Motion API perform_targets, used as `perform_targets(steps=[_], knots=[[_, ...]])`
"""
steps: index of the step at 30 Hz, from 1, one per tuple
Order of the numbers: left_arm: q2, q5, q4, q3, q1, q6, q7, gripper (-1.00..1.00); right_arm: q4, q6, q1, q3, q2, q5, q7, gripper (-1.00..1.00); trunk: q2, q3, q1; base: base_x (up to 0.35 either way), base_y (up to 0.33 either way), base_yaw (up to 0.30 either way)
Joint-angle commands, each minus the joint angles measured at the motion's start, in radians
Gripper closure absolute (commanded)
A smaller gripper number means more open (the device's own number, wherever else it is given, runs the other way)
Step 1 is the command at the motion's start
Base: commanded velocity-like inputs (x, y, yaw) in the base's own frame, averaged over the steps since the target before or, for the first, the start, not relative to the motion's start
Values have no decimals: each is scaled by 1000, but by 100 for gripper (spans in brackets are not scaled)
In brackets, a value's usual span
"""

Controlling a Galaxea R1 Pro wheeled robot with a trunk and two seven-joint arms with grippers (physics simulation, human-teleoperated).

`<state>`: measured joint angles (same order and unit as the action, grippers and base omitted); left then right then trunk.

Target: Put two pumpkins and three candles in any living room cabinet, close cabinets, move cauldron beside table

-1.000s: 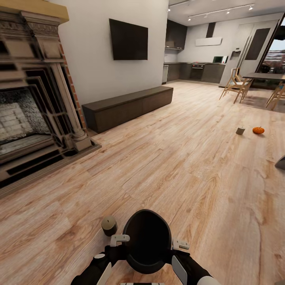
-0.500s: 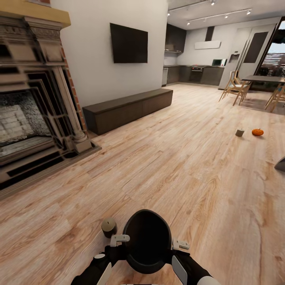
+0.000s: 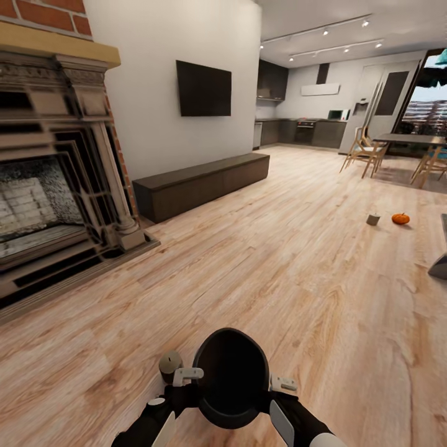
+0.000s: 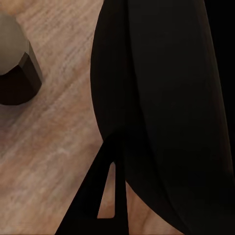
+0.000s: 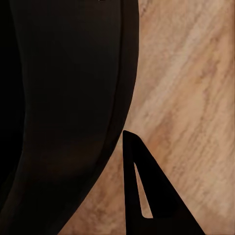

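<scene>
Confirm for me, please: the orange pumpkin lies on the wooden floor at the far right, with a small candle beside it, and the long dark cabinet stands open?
Not quite: the cabinet is closed, its fronts flush, as the head view shows. The rest holds: the pumpkin lies on the floor with a candle beside it.

Black arms [image 3: 149,425], white panels, seemingly black fingers [image 4: 105,196]

I note the floor [image 3: 298,273] as pale wood plank with visible grain and a low sheen. The cauldron [image 3: 231,379] reads smooth, matt black. The cabinet [image 3: 202,177] is dark brown wood, matt. The fireplace [image 3: 68,167] surround looks like carved stone beneath red brick. The pumpkin [image 3: 400,218] is bright orange, slightly glossy.
</scene>
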<state>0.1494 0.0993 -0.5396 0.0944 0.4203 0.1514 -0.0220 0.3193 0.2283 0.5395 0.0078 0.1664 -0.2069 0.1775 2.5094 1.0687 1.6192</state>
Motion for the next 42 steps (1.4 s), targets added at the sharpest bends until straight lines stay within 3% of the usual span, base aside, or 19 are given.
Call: perform_targets(steps=[1,8,22,42], knots=[[-1,22,0,7,0,7,-10,100,5,-22,1,4,-1,6,5,100,0,-3,-1,0,0,0],[-1,22,0,7,0,7,-10,100,6,-23,1,4,-2,6,5,100,-2,-30,-4,0,0,0],[-1,19,0,7,0,5,-10,100,9,-20,1,4,-2,6,5,100,-2,-30,-4,0,0,-6],[-2,18,0,7,0,5,-10,100,9,-18,1,4,-2,5,5,100,-2,-30,-4,-133,43,-185]])
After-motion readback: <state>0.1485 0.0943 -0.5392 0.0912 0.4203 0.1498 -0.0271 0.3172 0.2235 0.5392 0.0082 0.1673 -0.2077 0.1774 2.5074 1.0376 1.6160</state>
